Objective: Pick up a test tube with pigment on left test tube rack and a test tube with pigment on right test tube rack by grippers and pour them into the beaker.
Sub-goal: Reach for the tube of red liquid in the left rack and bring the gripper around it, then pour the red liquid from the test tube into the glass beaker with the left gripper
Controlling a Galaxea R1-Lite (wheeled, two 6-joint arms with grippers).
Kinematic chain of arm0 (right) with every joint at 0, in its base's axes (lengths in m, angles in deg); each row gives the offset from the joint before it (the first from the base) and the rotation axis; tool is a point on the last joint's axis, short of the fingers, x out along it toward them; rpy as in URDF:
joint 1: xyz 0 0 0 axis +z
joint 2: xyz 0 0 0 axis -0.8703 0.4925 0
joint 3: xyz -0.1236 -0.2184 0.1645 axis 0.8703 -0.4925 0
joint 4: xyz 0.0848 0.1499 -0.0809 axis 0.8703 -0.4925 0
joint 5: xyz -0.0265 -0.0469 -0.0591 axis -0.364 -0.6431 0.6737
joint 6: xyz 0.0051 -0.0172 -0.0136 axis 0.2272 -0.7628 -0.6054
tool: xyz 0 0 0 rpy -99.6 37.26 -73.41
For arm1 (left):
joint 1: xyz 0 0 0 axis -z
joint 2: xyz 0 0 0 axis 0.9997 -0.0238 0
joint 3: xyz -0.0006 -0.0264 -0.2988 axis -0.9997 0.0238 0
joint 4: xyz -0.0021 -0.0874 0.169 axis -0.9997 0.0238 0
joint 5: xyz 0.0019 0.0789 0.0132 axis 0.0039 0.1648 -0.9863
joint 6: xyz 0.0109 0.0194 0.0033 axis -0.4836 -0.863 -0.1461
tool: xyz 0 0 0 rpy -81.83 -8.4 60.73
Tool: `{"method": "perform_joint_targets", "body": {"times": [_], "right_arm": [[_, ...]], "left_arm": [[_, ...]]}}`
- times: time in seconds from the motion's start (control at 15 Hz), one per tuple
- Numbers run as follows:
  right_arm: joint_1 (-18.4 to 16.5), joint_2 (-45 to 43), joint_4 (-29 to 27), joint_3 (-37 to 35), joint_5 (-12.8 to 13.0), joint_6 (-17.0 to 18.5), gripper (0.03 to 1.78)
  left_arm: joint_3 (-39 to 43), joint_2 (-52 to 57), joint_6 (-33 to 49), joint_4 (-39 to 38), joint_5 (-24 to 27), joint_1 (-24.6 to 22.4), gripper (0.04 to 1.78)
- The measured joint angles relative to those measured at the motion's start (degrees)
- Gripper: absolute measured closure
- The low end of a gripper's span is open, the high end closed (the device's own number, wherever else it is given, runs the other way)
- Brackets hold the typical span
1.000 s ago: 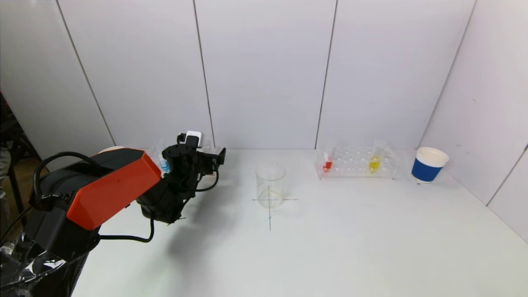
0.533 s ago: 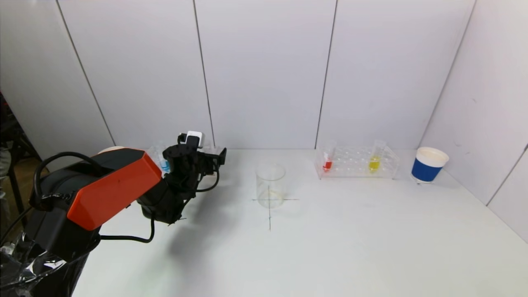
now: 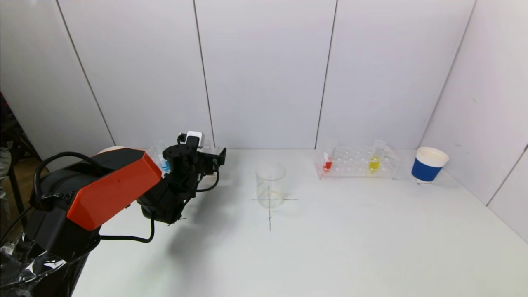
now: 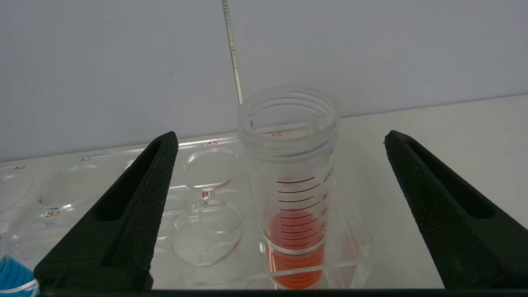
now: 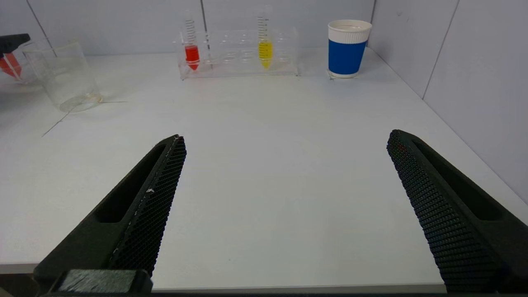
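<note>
**Left gripper brackets an upright tube; right gripper idles well short of its rack**

At the left of the table [image 3: 330, 247], the left gripper [image 4: 280, 136] has its two fingers spread wide on either side of a test tube holding orange-red pigment [image 4: 293, 231]. The tube stands upright in an end hole of the left test tube rack [image 4: 206, 194], its open threaded mouth above the height of the fingertips and its long axis vertical. Neither finger touches the tube; there is clear space on both sides, and the tube sits a little off centre between them. A second tube with blue liquid [image 4: 12, 274] shows at the edge of the wrist view, outside the span of the jaws. My judgement is that the coming move turns on this bracketing: closing straight across the vertical tube should catch it well below the rim, after which it has to come straight up out of its hole.

In the middle, the beaker [image 3: 270, 185] stands empty on a drawn cross, near the left arm's reach.

To the right, the right test tube rack [image 3: 357, 163] holds a red tube [image 3: 327, 164] and a yellow tube [image 3: 374, 163], both upright, with a blue paper cup [image 3: 429, 165] beside it. The right gripper [image 5: 284, 138] is spread wide and empty, raised near the table's front edge, well apart from that rack, which lies straight ahead of it.
</note>
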Motion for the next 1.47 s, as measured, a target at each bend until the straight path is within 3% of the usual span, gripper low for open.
{"method": "perform_joint_targets", "body": {"times": [0.27, 0.6, 1.47], "right_arm": [[0.00, 0.00, 0.00, 0.00, 0.00, 0.00, 0.04], [0.00, 0.00, 0.00, 0.00, 0.00, -0.02, 0.04], [0.00, 0.00, 0.00, 0.00, -0.01, 0.00, 0.04]], "left_arm": [[-0.11, 0.00, 0.00, -0.07, 0.00, 0.00, 0.42], [-0.02, 0.02, 0.02, -0.13, 0.06, 0.00, 1.28], [0.09, 0.57, 0.02, -0.24, 0.02, -0.04, 1.34]]}}
